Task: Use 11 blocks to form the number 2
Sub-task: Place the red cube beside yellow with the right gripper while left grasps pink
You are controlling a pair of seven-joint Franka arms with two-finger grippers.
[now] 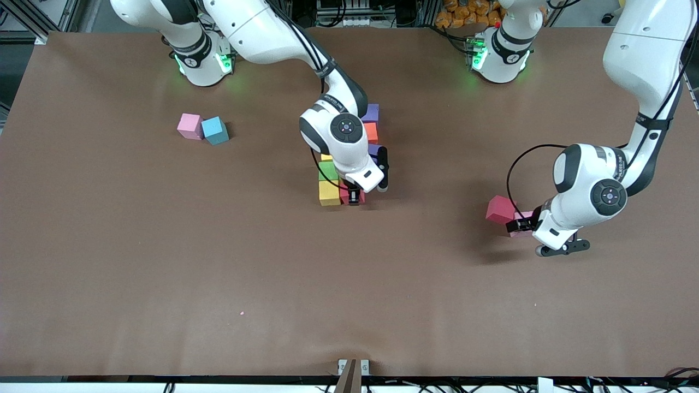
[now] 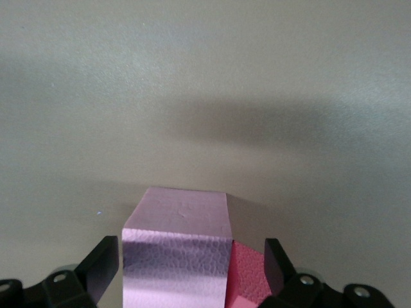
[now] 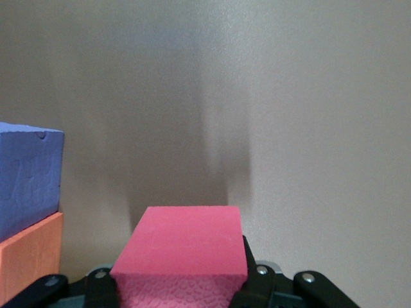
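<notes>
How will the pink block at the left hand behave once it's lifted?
Pink block looks like textured foam: probably light and grippy, and it may dent slightly between the left hand's fingers. Flat faces suggest no rolling. The red block touching it might get nudged.

The front view looks down from high across the table (image 1: 164, 262), facing both arm bases. Each wrist view sits close above one block — the left's pink block (image 2: 176, 253) (image 1: 523, 216) also appears in front.
</notes>
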